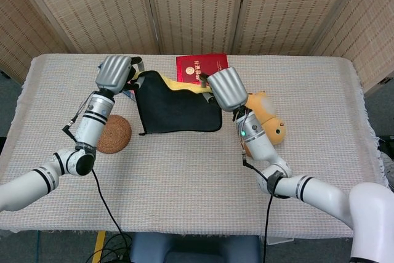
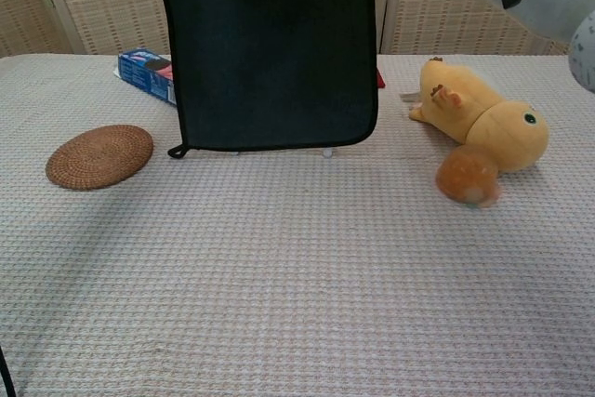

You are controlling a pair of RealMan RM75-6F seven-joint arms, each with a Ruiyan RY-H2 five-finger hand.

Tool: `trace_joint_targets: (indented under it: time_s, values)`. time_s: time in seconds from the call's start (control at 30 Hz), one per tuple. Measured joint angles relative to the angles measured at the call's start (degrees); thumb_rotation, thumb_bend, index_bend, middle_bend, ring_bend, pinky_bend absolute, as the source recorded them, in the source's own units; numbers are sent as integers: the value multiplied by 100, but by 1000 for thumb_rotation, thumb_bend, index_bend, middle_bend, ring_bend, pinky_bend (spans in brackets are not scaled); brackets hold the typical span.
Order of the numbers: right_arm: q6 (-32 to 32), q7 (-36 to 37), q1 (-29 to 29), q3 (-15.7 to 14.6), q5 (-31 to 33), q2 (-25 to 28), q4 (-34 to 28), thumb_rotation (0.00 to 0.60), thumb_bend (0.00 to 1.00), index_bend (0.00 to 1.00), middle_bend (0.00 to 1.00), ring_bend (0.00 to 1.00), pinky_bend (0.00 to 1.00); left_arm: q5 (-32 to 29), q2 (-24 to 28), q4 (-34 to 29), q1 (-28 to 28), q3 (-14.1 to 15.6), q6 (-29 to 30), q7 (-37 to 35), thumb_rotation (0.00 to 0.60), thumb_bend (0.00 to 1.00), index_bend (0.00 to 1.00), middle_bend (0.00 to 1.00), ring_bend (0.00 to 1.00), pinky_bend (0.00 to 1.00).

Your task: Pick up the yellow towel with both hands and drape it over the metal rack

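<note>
a woven coaster (image 1: 113, 133) is seen at left; the yellow towel (image 1: 175, 106) – dark side forward – is held aloft by its top corners, grasped by the left hand (image 1: 114, 74) and right hand (image 1: 223, 88); the metal rack is hidden behind it – carrying over and lowering is judged next; a plush duck (image 2: 483, 125) lies at right

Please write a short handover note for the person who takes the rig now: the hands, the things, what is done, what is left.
Left hand and right hand each hold a top corner of the towel, which hangs spread above the table; its dark side faces the chest camera.
Metal rack: hidden behind the towel, only two feet show below the hem.
Done: towel is picked up.
Left: lower it over the rack, then let go.
</note>
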Motion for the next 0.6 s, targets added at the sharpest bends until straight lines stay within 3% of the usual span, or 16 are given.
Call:
trace_joint_targets:
  time_s: [0.6]
  values:
    - [-260, 293, 298, -143, 231, -270, 1041, 600, 501, 739, 1000, 1000, 1000, -764, -72, 48, -355, -117, -303, 193, 600, 466, 694, 1000, 906, 1000]
